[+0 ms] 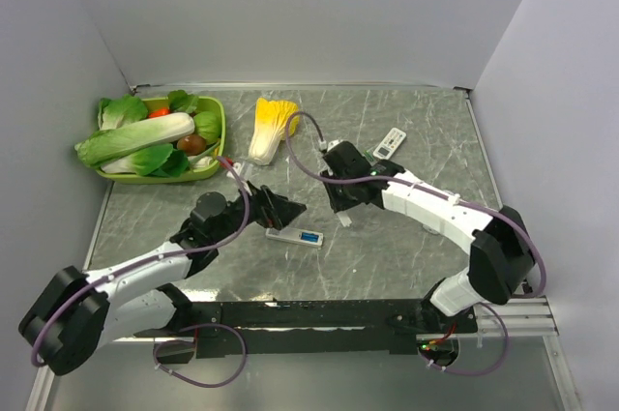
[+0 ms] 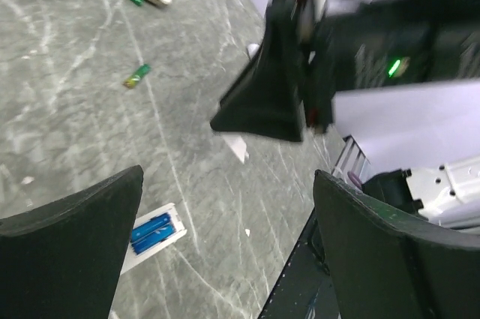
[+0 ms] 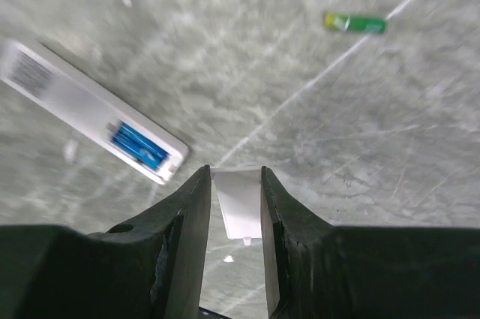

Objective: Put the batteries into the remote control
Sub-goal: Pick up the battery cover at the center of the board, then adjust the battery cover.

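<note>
The right gripper (image 3: 234,176) pinched a thin white plastic battery cover (image 3: 238,203) near the slim white remote control (image 3: 82,105), two blue batteries (image 3: 139,146) already seated in it. The left gripper (image 2: 229,176) gaped empty. Squaring the cover with the compartment before sliding looked crucial.

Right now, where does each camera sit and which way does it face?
Top: above, behind, looking down at the table; left arm, right arm show.
Left wrist: low, faces the right arm past its open left tool.
Right wrist: looking down; right tool grips a white cover.
Shared: both wrist views show the open remote with blue batteries.
</note>
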### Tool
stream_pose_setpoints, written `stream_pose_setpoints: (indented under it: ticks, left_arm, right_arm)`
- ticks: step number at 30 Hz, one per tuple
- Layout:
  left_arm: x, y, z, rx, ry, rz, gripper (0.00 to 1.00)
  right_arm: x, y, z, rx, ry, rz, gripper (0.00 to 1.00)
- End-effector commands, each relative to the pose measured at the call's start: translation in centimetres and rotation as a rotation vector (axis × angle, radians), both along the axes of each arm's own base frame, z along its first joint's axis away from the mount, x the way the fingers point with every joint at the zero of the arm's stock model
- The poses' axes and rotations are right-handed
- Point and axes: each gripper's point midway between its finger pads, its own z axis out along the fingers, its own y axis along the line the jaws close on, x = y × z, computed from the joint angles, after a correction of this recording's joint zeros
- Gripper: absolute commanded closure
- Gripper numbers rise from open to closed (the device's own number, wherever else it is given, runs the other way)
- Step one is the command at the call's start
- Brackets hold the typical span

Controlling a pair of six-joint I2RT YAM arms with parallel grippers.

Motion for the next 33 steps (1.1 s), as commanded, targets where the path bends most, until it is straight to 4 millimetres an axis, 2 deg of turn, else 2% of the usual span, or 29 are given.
stream_pose_setpoints:
  ticks: [1, 5, 17, 19, 26, 32, 33]
  left_arm:
    - [0.0, -1.7, 2.6, -0.042, -0.163, -0.023, 0.02]
    - [-0.1, -3.6, 2.1, -0.049, -0.151, -0.038, 0.05]
    - [0.6, -8.5, 3.8, -0.123, -0.155, -0.113, 0.19]
    - [0.7, -9.2, 3.0, -0.106, -0.135, -0.124, 0.25]
    - [1.3, -10.8, 2.7, -0.101, -0.12, -0.125, 0.47]
    - [1.4, -11.5, 3.2, -0.106, -0.124, -0.131, 0.69]
    - [1.4, -11.5, 3.3, -0.106, -0.126, -0.134, 0.77]
  right_arm:
    - [1.9, 0.6, 7.1, 0.139, -0.133, -0.076, 0.78]
    - [2.0, 1.1, 9.8, 0.211, -0.168, -0.093, 0.78]
    - [0.9, 1.4, 12.2, 0.344, -0.183, -0.134, 0.78]
    - [0.8, 1.3, 12.2, 0.35, -0.184, -0.142, 0.78]
    - [0.5, 1.2, 12.6, 0.378, -0.191, -0.15, 0.78]
    - [0.3, 1.0, 13.1, 0.395, -0.207, -0.159, 0.78]
    - [0.3, 1.0, 13.0, 0.398, -0.206, -0.159, 0.78]
